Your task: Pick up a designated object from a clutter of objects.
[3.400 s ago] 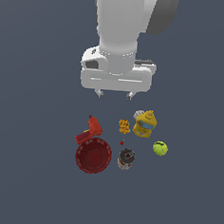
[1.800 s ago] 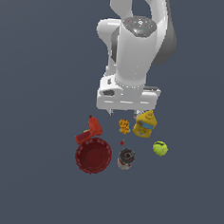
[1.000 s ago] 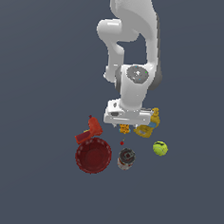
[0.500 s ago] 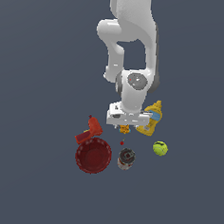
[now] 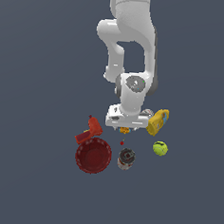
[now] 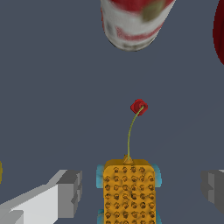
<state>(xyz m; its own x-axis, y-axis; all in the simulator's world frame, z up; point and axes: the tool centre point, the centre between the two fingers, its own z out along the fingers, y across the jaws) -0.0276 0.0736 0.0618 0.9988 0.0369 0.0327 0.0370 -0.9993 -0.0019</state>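
Note:
The designated object is a small orange block (image 6: 129,192) with dark speckles and bluish edges. In the exterior view only a bit of the block (image 5: 125,130) peeks out under my hand. My gripper (image 6: 142,188) is open and low over the clutter. One finger (image 6: 70,192) stands on each side of the block, with a gap between each finger and the block. In the exterior view the gripper (image 5: 125,127) sits between the red drill (image 5: 89,131) and the yellow bottle (image 5: 158,121).
A dark red bowl (image 5: 93,155), a dark-topped can (image 5: 126,159) and a tennis ball (image 5: 160,148) lie nearer the camera than the block. A small red thing with a thin stem (image 6: 138,106) lies between the block and the can (image 6: 133,22). The bowl's rim (image 6: 220,26) shows at the wrist picture's edge.
The arm has come down from well above the clutter onto the orange block. The hand now hides most of the block in the exterior view. The yellow bottle has shifted to the right.

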